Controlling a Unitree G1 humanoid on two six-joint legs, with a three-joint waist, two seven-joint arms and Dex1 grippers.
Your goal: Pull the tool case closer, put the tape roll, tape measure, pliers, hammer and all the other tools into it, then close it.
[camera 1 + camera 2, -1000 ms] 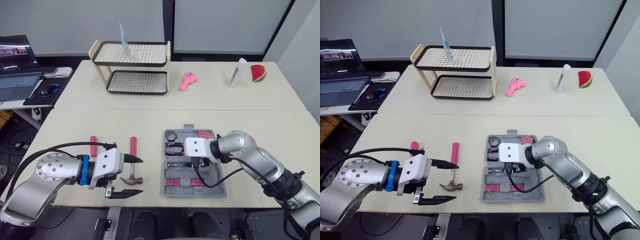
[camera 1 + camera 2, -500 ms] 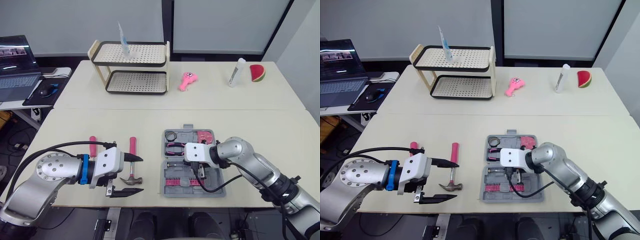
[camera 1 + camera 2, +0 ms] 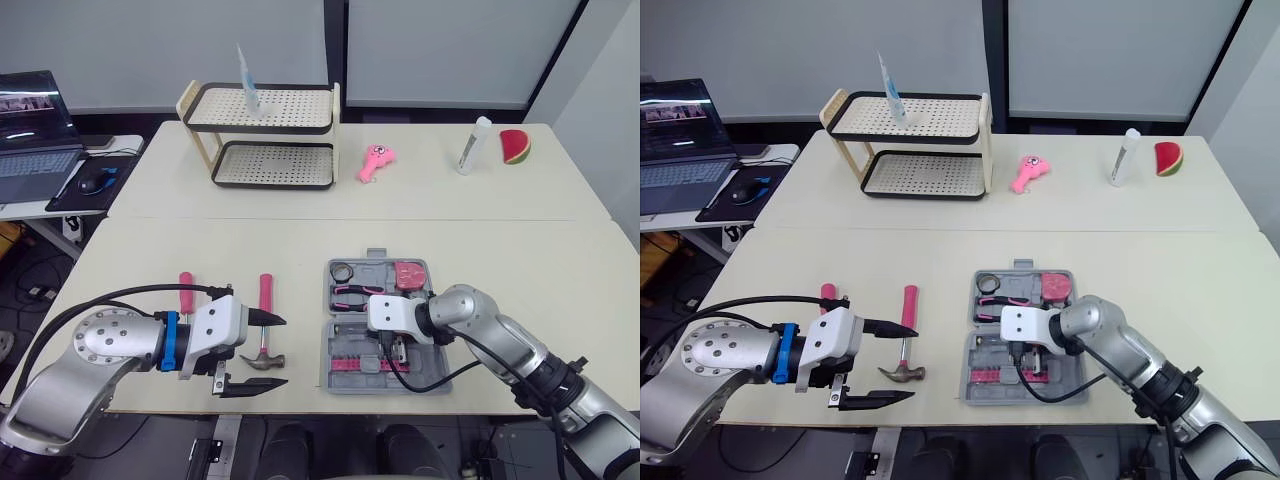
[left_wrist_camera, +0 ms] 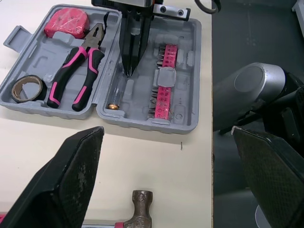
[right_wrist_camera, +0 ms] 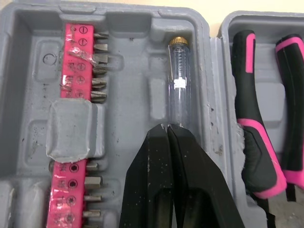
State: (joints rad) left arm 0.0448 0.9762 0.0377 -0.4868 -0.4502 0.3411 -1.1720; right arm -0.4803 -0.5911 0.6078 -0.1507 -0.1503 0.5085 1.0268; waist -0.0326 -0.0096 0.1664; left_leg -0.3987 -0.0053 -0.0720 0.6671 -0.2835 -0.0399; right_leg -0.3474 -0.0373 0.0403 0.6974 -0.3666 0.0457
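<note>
The pale desk (image 3: 300,235) carries an open grey tool case (image 3: 385,345) at 5 o'clock. A hammer (image 3: 266,295) lies at 7 o'clock, with a pink-handled tool (image 3: 185,285) just past it at 8. At the far side, a two-tier rack (image 3: 265,135) stands at 11, a pink toy (image 3: 377,162) at 12, and a white tube (image 3: 474,145) beside a watermelon slice (image 3: 516,146) at 2.

Scuffed matt grey plastic tool case (image 5: 124,71), glossy clear plastic screwdriver (image 5: 179,90), perhaps brass cap, dull metal hammer head (image 4: 141,198)

Right gripper (image 5: 167,127) has lowered into the tool case (image 3: 332,336), fingers pressed together. It is at the end of the clear screwdriver in the case's lower half.
</note>
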